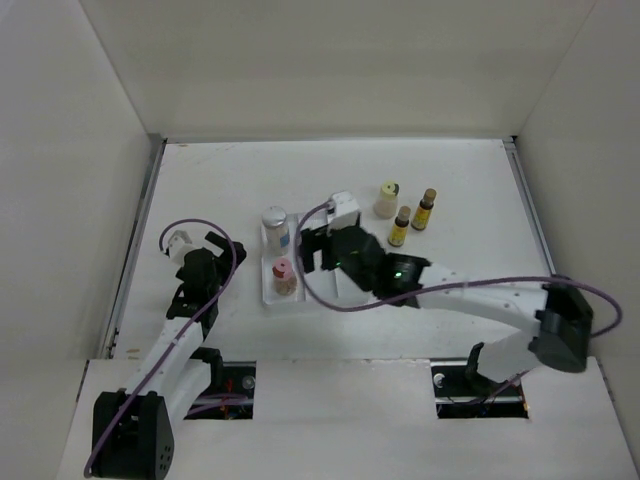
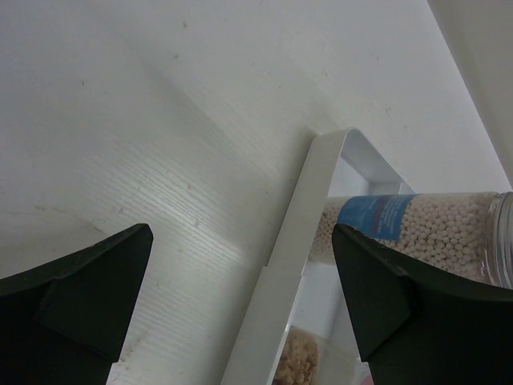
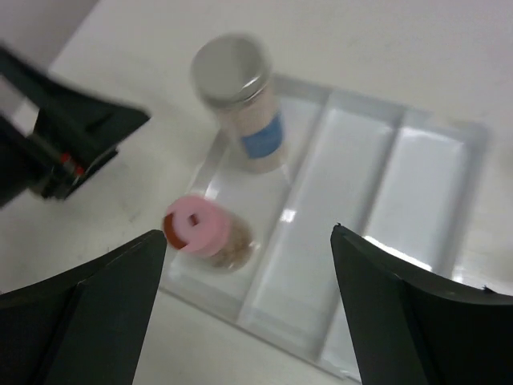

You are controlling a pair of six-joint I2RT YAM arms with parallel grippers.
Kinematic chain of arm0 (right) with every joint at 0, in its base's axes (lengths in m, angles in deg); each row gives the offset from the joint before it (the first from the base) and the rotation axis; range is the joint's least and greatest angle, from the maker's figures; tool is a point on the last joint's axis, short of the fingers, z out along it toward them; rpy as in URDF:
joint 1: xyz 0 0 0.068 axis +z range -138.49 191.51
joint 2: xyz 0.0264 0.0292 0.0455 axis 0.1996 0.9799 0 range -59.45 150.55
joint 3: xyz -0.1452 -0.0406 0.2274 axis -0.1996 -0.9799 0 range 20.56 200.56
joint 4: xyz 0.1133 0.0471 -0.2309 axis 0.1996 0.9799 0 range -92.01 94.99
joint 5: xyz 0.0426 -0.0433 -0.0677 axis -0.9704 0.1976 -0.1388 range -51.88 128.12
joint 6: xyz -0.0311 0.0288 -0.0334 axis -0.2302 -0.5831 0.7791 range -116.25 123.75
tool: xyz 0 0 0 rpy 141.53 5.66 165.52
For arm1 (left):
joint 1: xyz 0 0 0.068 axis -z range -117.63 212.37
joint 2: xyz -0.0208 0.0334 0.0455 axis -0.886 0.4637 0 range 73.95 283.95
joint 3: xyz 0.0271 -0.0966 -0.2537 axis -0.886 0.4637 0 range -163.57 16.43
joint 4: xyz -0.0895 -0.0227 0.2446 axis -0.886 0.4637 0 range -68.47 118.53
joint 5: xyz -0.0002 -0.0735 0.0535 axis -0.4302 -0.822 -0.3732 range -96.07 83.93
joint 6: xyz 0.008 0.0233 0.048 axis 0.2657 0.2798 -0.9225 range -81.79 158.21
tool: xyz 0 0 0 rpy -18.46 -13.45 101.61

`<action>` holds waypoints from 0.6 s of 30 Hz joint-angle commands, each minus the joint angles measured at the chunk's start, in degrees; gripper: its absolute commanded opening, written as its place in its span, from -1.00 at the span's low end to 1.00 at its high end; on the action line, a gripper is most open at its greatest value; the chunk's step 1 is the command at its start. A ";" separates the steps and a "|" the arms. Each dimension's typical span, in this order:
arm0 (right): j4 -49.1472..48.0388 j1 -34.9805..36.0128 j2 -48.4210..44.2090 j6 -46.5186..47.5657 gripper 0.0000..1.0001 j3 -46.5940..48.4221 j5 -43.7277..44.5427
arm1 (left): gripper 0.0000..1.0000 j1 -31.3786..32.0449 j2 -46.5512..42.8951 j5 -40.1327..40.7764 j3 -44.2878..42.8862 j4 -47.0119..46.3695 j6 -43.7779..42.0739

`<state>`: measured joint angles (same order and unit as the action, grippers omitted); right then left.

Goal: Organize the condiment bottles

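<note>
Right wrist: silver-capped bottle (image 3: pixel 244 104), pink-capped bottle (image 3: pixel 204 233) upright in tray (image 3: pixel 361 176), caps up; left jaws, right jaws parted.

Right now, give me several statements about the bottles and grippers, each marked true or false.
1. The pink-capped bottle stands in the tray. True.
2. The silver-capped bottle stands outside the tray. False: it is in the tray, sharing the pink-capped bottle's compartment.
3. The right gripper holds an amber bottle. False: it is open and empty; both amber bottles stand on the table.
4. The yellow-capped bottle is outside the tray. True.
5. The left gripper is open. True.
</note>
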<state>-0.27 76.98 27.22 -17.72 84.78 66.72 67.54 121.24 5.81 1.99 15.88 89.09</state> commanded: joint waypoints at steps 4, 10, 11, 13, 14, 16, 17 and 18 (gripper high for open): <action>0.45 -19.17 -16.61 -4.98 0.78 -11.66 3.57 | 1.00 0.67 0.44 0.78 -1.47 -1.91 0.10; 3.71 -30.18 -14.88 -2.79 0.75 -11.94 4.53 | 1.00 0.67 0.79 0.86 -1.82 -1.82 -0.07; 3.54 -31.06 -13.65 -2.44 0.74 -11.50 4.45 | 1.00 0.67 0.70 0.86 -1.56 -2.17 -0.07; 3.71 -32.55 -11.19 -2.52 0.70 -10.70 3.83 | 1.00 0.50 0.70 0.95 -1.21 -2.52 0.10; 3.28 -32.91 -9.87 -2.43 0.68 -10.35 3.48 | 1.00 0.50 0.87 0.95 -1.38 -2.52 0.10; 3.19 -33.61 -7.06 -2.17 0.59 -9.39 2.26 | 1.00 0.67 1.31 0.95 -1.91 -2.09 -0.16; 2.84 -33.79 -5.74 -2.08 0.50 -9.03 2.08 | 1.00 0.67 1.32 0.95 -1.82 -2.26 -0.33; 2.40 -33.79 -4.68 -1.99 0.42 -8.94 2.07 | 1.00 0.59 1.23 0.95 -1.48 -2.61 -0.25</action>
<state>3.11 43.63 20.78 -20.35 73.16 69.87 67.83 122.42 6.03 1.99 15.75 89.15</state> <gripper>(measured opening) 0.731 0.997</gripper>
